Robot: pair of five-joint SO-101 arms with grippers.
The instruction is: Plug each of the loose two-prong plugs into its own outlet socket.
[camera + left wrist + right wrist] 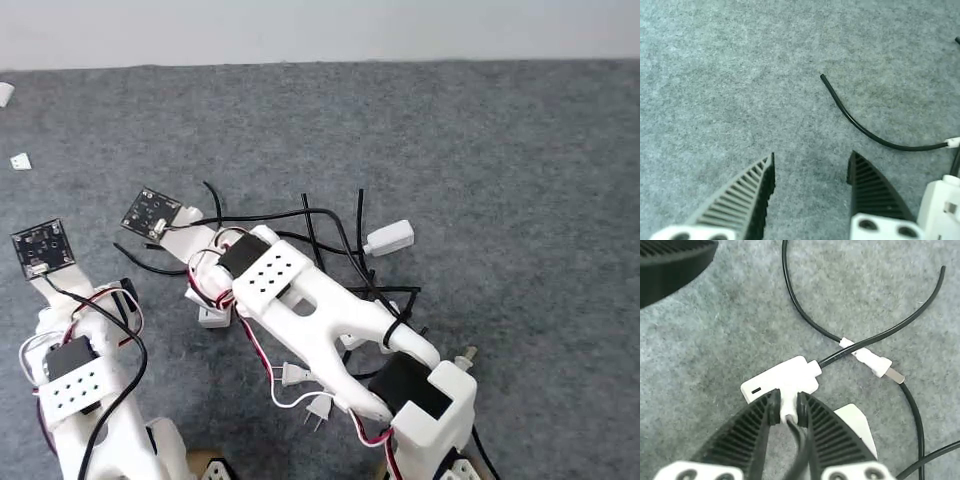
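Insertion step: right gripper (787, 398) clamped on white plug (788, 411), held above white outlet socket (777, 381) lying on carpet (700, 350). Push straight, prongs square to slots, or the socket likely skids; left gripper (810, 172) part open, empty, near black cable (845, 112)

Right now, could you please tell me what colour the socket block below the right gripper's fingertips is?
White; the socket block shows best in the right wrist view.
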